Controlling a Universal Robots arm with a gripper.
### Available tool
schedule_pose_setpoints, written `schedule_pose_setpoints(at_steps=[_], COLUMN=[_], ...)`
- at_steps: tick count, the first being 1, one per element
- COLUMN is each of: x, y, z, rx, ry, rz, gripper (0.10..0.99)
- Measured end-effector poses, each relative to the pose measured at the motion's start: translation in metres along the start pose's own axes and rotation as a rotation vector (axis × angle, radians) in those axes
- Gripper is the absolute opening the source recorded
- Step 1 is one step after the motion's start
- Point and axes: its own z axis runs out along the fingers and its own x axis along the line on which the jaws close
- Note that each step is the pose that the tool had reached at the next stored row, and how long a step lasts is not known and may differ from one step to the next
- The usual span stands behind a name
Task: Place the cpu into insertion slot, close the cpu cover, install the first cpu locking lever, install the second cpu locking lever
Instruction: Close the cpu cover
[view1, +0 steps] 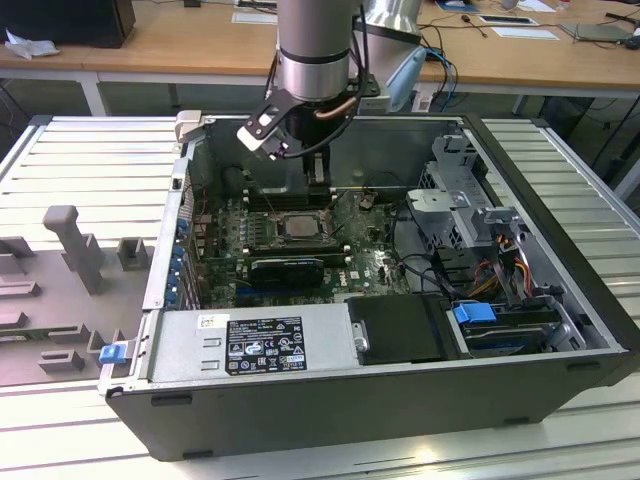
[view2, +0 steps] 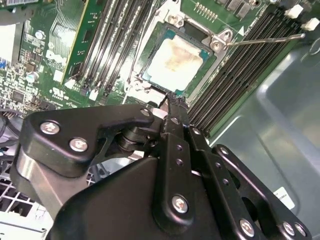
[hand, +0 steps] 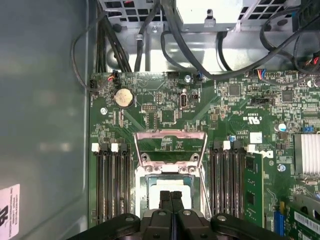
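Observation:
The cpu (view2: 175, 57), a pale silver square, lies flat in the insertion slot (view2: 204, 64) on the green board; it also shows in the exterior view (view1: 298, 226). The cpu cover (hand: 170, 146), a shiny frame with a cut-out centre, is folded back off the socket. A thin wire locking lever (view2: 265, 39) sticks out sideways from the socket's corner, unlatched. My gripper (hand: 171, 195) hangs just over the cpu (hand: 154, 194), fingers pressed together with nothing between them. In the second wrist view my gripper (view2: 170, 104) has its tips at the chip's near edge.
Long black memory slots (hand: 112, 185) flank the socket on both sides. Cables (hand: 200, 60) run across the board's far end. The case's grey wall (hand: 45, 125) stands close by. A power supply (view1: 260, 345) and a drive cage (view1: 470, 215) fill the case's other parts.

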Motion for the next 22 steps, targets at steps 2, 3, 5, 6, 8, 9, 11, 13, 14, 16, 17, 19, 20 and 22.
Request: schedule_pose_setpoints(at_steps=[2,3,5,6,8,9,11,13,14,16,17,19,20,22], x=[0.0000,0.0000,0.0001,0.0001,0.0001,0.0002,0.0002,0.0002,0.0002,0.0003,0.0003,0.0003,0.0004,0.0004], y=[0.0022,0.0033,0.0060,0.0067,0.0092,0.0102,0.0129,0.0152,0.0170,0.0207,0.0222,0.0243,0.0257,0.0287], z=[0.0001,0.0002,0.0004,0.0005,0.0007,0.0007,0.0009,0.0011,0.0012,0.0015,0.0016,0.0018,0.0019,0.0021], rx=[0.000,0.000,0.000,0.000,0.000,0.000,0.000,0.000,0.000,0.000,0.000,0.000,0.000,0.000], ry=[-0.0001,0.0000,0.0000,0.0000,-0.0001,0.0000,-0.0001,0.0000,0.0000,-0.0001,0.0000,-0.0001,-0.0001,0.0000], rz=[0.000,0.000,0.000,0.000,0.000,0.000,0.000,0.000,0.000,0.000,0.000,0.000,0.000,0.000], gripper=[0.106,0.106,0.106,0.106,0.106,0.106,0.106,0.106,0.106,0.106,0.106,0.106,0.106,0.106])
